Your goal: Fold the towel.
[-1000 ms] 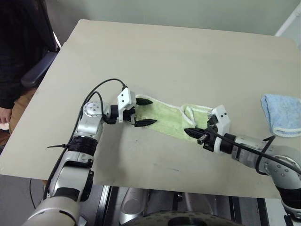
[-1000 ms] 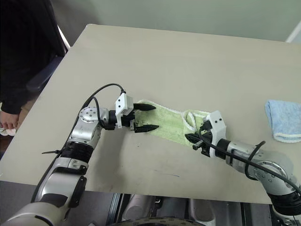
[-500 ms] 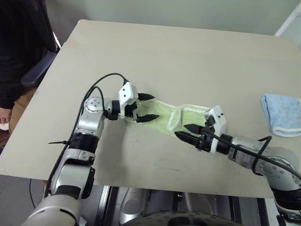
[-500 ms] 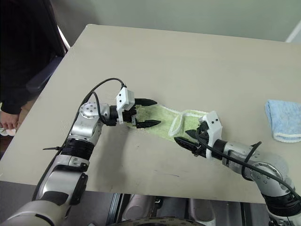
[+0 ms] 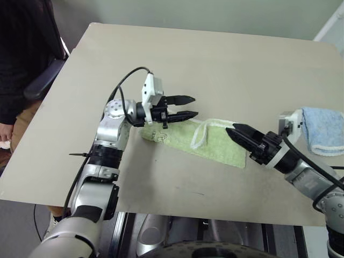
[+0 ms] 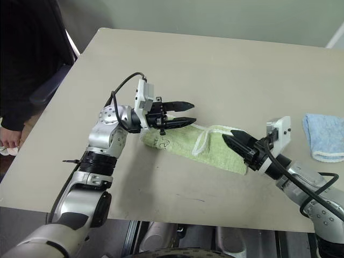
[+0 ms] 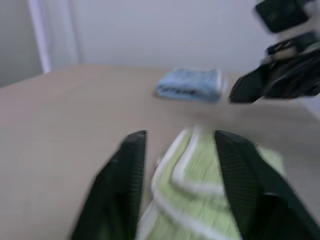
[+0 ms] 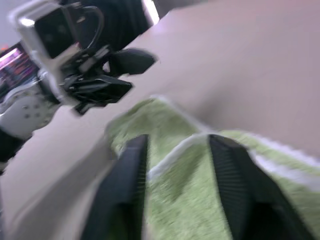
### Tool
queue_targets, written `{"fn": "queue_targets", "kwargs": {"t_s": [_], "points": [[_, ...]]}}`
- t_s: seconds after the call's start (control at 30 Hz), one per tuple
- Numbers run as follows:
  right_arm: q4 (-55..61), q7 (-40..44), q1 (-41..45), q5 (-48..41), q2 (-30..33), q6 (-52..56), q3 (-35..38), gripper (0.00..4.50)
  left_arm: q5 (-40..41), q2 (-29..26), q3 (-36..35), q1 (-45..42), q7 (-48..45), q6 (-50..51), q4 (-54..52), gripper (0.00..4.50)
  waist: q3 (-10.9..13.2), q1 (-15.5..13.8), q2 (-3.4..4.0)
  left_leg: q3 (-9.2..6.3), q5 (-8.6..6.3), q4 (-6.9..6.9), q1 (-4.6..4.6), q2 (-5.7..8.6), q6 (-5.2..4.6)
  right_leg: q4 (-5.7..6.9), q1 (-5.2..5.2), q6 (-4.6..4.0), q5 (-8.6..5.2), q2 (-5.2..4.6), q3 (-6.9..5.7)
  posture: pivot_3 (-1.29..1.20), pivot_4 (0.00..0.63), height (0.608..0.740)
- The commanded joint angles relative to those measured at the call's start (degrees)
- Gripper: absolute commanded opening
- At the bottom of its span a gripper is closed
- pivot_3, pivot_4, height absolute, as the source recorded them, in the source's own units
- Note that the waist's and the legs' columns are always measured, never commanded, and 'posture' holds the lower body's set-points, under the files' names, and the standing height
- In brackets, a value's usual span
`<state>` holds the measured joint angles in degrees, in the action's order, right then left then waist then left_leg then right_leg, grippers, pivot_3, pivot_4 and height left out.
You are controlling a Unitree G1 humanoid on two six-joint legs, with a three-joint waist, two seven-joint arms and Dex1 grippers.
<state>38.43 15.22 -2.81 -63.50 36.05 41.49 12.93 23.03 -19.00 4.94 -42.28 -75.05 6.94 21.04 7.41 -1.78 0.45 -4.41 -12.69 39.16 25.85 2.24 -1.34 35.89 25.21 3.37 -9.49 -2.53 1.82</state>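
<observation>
A broad beige table (image 5: 226, 59) stands before a pale wall, bearing two towels. One light green terry towel with white stitched edging (image 5: 207, 142) lies folded in a long strip near the table's front edge, between the two grippers. One smaller light blue towel (image 5: 321, 129) sits at the right edge. The left gripper (image 5: 187, 107) hovers above the green towel's left end, fingers slightly parted and empty. The right gripper (image 6: 230, 140), at the strip's right end, also holds nothing, fingers parted. One person in dark clothing (image 5: 21, 54) sits at left.
</observation>
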Motion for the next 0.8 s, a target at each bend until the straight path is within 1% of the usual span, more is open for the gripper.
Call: {"fn": "queue_targets", "kwargs": {"t_s": [0.03, 0.07, 0.1, 0.13, 0.23, 0.37, 0.5, 0.6, 0.7, 0.8], "points": [[-0.03, 2.90, -0.52, 6.01, -1.50, -4.67, -1.10, 0.61, 0.73, 2.03, 1.97, -1.76, -1.78, 0.66, -2.28, 0.99, 0.00, 0.01, 0.00, 0.00, 0.00, 0.01, 0.00, 0.00, 0.00, 0.00, 0.00, 0.01, 0.01, 0.00, 0.00, 0.00, 0.150, 0.733], [-0.49, 3.46, -0.75, 7.91, -2.06, -5.80, -1.75, 0.26, 0.76, 2.80, 2.54, -1.90, -1.83, 0.96, -2.60, 0.63, 0.00, 0.00, 0.00, 0.01, 0.00, 0.01, -0.01, 0.00, 0.00, 0.00, 0.00, 0.02, 0.01, -0.01, 0.00, 0.00, 0.150, 0.733], [-1.09, 3.86, -0.79, 9.81, -2.78, -7.03, -2.23, 0.00, 0.63, 3.48, 2.95, -2.07, -1.80, 1.05, -2.73, 0.29, 0.00, -0.04, 0.00, 0.00, 0.00, 0.01, 0.00, 0.00, -0.01, -0.01, -0.01, 0.03, 0.02, -0.01, -0.01, 0.00, 0.150, 0.733], [-2.39, 3.81, -0.48, 12.03, -3.89, -8.70, -2.52, 0.00, 0.61, 4.12, 3.36, -2.26, -1.75, 1.46, -2.83, 0.03, 0.00, -0.04, 0.00, 0.00, 0.01, 0.02, 0.00, 0.00, -0.02, -0.01, -0.03, 0.04, 0.02, -0.01, -0.01, 0.00, 0.150, 0.733], [-6.27, 3.69, 0.70, 16.64, -6.23, -11.46, -3.26, 0.00, 0.01, 4.97, 4.39, -2.58, -2.21, 1.51, -2.52, 0.03, 0.01, 0.00, 0.01, 0.00, 0.01, 0.04, -0.01, 0.00, -0.04, -0.01, -0.03, 0.06, 0.05, -0.02, -0.01, 0.00, 0.150, 0.733], [-12.02, 5.65, 1.97, 21.94, -8.48, -13.47, -6.54, 0.00, -3.51, 5.47, 8.65, -1.50, -4.88, -1.94, -0.51, 0.03, 0.00, 0.02, 0.02, 0.01, 0.01, 0.01, -0.15, -0.01, -0.04, 0.00, -0.13, 0.04, 0.07, -0.03, -0.01, 0.00, 0.150, 0.733], [-15.70, 6.22, 3.31, 25.12, -10.77, -14.50, -8.31, 0.00, -5.58, 5.59, 10.11, -1.18, -5.38, -3.84, 2.21, 0.03, 0.00, 0.02, 0.03, 0.01, 0.01, 0.00, -0.19, -0.01, -0.03, 0.00, -0.15, 0.04, 0.07, -0.03, 0.00, 0.00, 0.150, 0.733], [-19.28, 5.57, 4.81, 29.25, -12.55, -15.79, -9.89, 0.00, -8.75, 4.69, 11.94, -0.52, -5.66, -6.01, 5.01, 0.03, 0.00, 0.05, 0.03, 0.01, 0.01, 0.01, -0.26, -0.01, -0.03, -0.01, -0.21, 0.03, 0.08, -0.03, 0.00, 0.00, 0.150, 0.733], [-21.33, 5.70, 5.54, 33.33, -13.94, -17.09, -12.26, 0.00, -13.57, 3.72, 12.67, -0.47, -2.61, -10.80, 13.33, 0.03, 0.01, 0.08, 0.04, 0.00, -0.02, -0.03, -0.45, -0.01, -0.04, -0.01, -0.35, 0.01, 0.07, -0.03, 0.00, 0.00, 0.150, 0.733], [-22.92, 5.85, 5.50, 36.68, -14.64, -18.25, -13.74, 0.00, -16.37, 3.03, 12.95, -0.65, -1.96, -13.96, 18.15, 0.03, 0.01, 0.10, 0.04, 0.00, -0.02, -0.04, -0.46, -0.01, -0.02, 0.00, -0.34, -0.03, 0.09, -0.03, 0.00, 0.00, 0.150, 0.733]]}}
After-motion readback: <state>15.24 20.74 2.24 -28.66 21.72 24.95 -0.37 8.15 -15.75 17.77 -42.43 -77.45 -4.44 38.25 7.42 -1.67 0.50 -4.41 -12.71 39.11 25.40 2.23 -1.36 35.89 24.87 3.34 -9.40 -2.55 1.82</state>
